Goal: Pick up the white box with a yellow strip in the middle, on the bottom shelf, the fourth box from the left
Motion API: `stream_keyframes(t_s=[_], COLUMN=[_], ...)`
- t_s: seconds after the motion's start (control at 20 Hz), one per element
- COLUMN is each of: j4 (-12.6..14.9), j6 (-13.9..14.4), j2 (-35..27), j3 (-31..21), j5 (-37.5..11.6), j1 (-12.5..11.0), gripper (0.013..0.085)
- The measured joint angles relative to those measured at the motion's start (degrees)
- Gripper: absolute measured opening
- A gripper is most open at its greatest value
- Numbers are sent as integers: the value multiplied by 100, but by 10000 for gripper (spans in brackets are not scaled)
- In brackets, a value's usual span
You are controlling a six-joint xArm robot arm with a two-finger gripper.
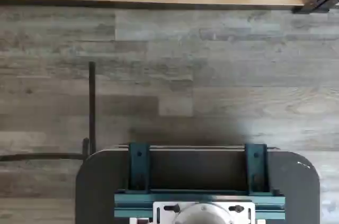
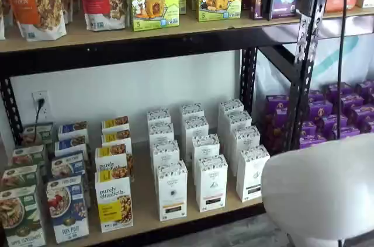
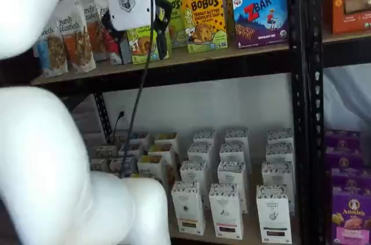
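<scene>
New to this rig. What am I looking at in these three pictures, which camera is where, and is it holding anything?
It is a white robot arm that picks boxes off store shelves. Two pictures come from fixed cameras facing the shelves. The third comes from a camera on the wrist, looking down at the wood floor and its own teal-bracketed mount. The black fingers hang by the upper shelf, open and holding nothing. The bottom shelf carries rows of cartons. The white box it should take stands in the front row, untouched.

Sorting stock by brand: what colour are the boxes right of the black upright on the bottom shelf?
Purple boxes, clearest in a shelf view.
</scene>
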State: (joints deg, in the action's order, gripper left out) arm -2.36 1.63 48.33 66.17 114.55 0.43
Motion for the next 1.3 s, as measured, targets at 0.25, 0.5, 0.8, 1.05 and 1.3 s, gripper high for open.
stream_keyframes(t_s=[0.25,0.5,0.8,1.05,1.3], j4=[-824,-632,-382,-259,-73], j6=[-406,-304,-17,323,620], j2=[133,159,168,155,119], j3=[-140,-199,-366,-647,-988], j5=[-171,-286,-512,-814,-1163], j1=[-727,-526,-130,274,639], gripper=[850,850,850,850,850])
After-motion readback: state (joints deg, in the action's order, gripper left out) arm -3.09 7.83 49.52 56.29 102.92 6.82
